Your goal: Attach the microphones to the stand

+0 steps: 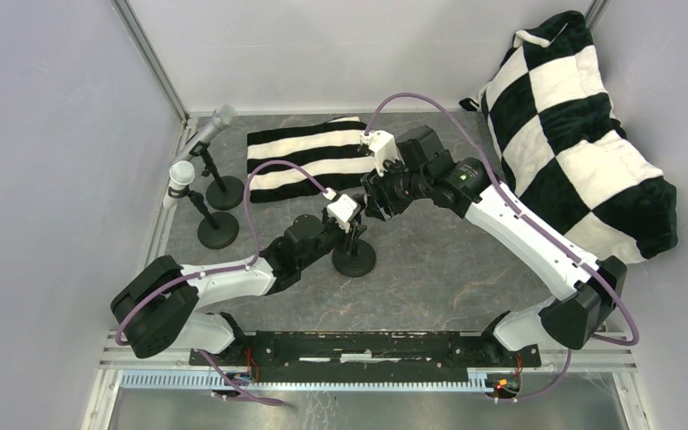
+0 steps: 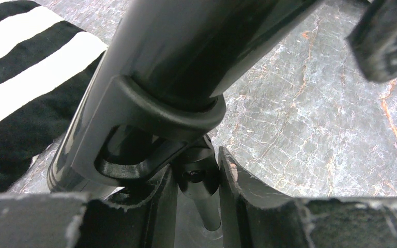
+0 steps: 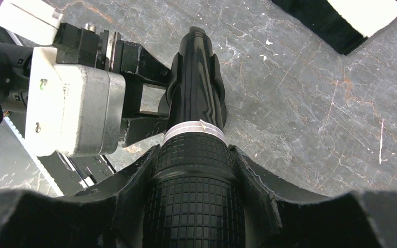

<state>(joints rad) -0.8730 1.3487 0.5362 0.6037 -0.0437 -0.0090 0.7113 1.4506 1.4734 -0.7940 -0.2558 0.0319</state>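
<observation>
Step in hand: seating the last one, the black microphone (image 3: 196, 93), in the clip (image 2: 150, 129).
Right pincer (image 3: 194, 168): closed snugly round the mesh head, just behind the pale ring.
Left pincer (image 2: 196, 181): nearly shut, nipping the neck of the stand (image 1: 354, 260) right under the clip.
Where it sits: the handle lies through the clip, tail poking out beyond it, above the tabletop (image 3: 315, 103).
Others: the silver-grey microphone (image 1: 213, 125) and the white microphone (image 1: 179, 175) are already mounted at the far left.
Your push: drive along the handle's line, not downward.
Your brace: hold the neck firm so the base does not tip.
Release: let go of the head first, then the neck.
</observation>
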